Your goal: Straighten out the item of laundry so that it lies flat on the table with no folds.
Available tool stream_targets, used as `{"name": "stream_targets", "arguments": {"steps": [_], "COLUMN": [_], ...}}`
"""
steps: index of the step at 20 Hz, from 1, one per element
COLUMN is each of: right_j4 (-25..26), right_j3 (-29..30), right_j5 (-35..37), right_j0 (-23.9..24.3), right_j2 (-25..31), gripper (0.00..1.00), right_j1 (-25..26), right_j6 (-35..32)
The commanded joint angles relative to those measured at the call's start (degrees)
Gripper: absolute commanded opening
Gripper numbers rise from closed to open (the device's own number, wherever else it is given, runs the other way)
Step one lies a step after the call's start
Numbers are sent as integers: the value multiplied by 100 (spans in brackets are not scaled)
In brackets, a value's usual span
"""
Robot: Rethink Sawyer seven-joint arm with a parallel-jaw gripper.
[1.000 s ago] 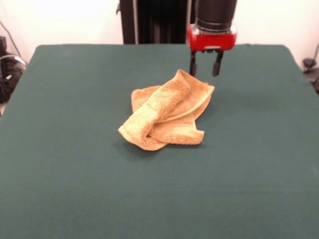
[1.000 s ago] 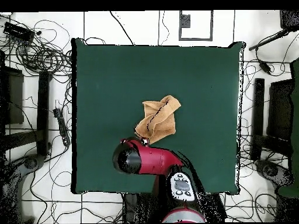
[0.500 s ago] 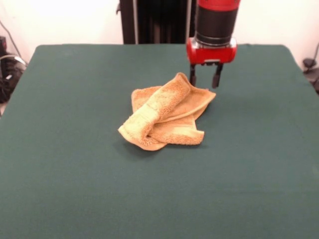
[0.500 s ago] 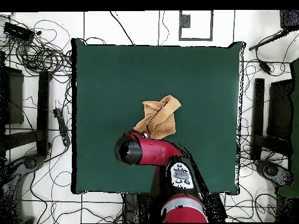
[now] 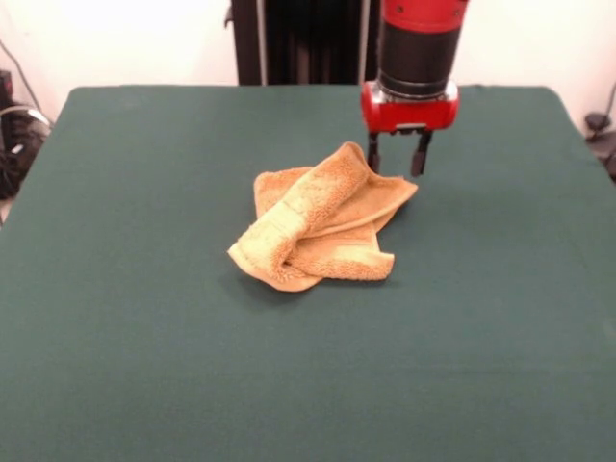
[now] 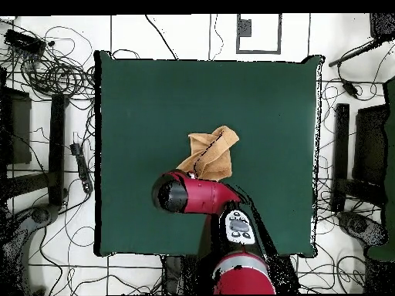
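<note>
The golden-orange item of laundry (image 5: pixel 322 218) lies crumpled and folded over itself near the middle of the green table (image 5: pixel 144 337). A thick fold runs diagonally across it. My gripper (image 5: pixel 396 169) hangs open over the towel's far right corner, its two dark fingers (image 5: pixel 373 154) straddling that corner's edge with nothing held. From overhead the towel (image 6: pixel 212 154) shows above the red arm (image 6: pixel 197 194), which covers its lower corner and hides the gripper.
Cables and stands (image 6: pixel 46 69) surround the table on the floor. The table's far edge (image 5: pixel 289 89) lies just behind the arm.
The gripper has come down from above the towel's far right corner until its fingertips reach the cloth. The towel has moved only slightly, at its far right part.
</note>
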State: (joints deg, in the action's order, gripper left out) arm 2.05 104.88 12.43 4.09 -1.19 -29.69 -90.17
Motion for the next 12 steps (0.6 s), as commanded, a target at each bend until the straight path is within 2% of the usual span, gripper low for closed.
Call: {"name": "stream_targets", "arguments": {"steps": [1,8,12], "right_j4": [-121,-141,-225], "right_j3": [-382,-378,-312], "right_j5": [559,833,1037], "right_j0": [-169,-209,-252], "right_j2": [511,479,432], "gripper": [100,100,100], "right_j1": [-13,-209,-551], "right_j6": [-699,-711,-817]}}
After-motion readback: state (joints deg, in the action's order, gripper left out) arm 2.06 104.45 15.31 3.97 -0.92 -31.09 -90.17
